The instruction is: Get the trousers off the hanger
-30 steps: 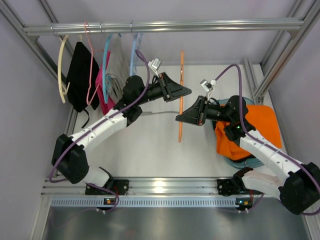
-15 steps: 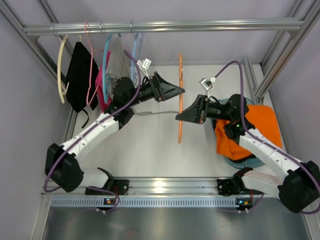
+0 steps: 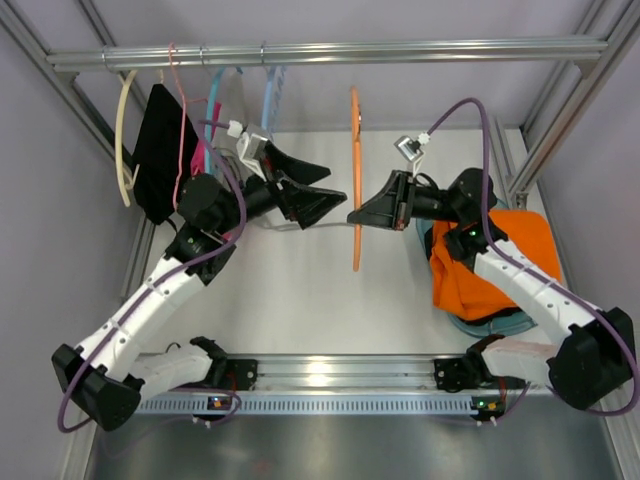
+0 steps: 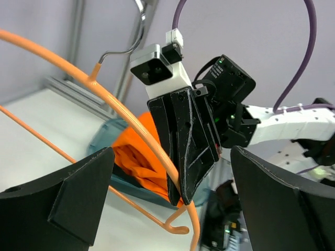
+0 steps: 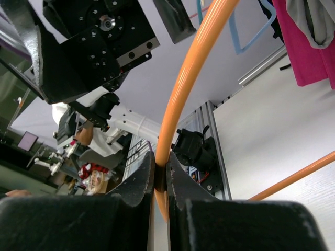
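White table (image 3: pixel 300 300); teal tub (image 4: pixel 107 137), probably, right side.

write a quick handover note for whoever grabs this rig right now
Left gripper: open, empty, just left of the orange hanger.
Right gripper: shut on the orange hanger, which is bare.
Orange trousers: off the hanger, heaped on the teal bin at the right.
Black trousers: hanging at the left end of the rail.
Done: orange pair removed.
Left: probably get rid of the bare hanger, then take the black pair off its hanger.
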You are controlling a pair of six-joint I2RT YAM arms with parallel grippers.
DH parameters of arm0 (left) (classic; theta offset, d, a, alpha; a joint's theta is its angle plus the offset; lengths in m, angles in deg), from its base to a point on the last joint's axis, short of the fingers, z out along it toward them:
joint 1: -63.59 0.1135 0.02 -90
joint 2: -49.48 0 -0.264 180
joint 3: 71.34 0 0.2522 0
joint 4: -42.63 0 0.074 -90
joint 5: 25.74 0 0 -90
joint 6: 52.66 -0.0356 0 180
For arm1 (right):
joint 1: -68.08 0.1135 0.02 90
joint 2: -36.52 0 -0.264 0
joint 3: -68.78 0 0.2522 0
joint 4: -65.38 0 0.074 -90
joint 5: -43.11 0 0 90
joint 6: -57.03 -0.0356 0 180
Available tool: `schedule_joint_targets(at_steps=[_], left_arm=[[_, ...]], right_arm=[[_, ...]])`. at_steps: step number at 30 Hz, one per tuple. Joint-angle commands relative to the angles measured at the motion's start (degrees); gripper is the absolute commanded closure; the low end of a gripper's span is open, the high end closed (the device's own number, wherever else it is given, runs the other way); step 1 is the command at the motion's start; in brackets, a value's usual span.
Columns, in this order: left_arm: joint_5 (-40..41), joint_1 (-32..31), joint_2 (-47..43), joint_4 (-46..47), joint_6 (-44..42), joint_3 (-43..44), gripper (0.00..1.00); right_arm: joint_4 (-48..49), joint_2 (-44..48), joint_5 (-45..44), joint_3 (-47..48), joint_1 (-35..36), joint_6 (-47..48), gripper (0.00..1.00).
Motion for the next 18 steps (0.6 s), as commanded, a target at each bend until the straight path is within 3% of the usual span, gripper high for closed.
schedule_joint_targets(at_steps=[1, 9, 18], left_arm=[[4.69, 0.32, -0.81, -1.28, -11.98, 4.19, 0.01], [7.24, 4.53, 0.33, -1.02, -7.07, 13.33, 0.01], [7.5, 10.25, 0.6, -0.31, 0.76, 15.19, 0.01]], right_arm=[[5.72, -3.06, -0.22, 6.79, -0.35, -0.78, 1.0], [1.87, -12.81, -2.67, 18.04, 0.79, -2.1, 1.0], [-2.0, -21.08, -5.93, 30.09, 1.94, -4.12, 1.0]])
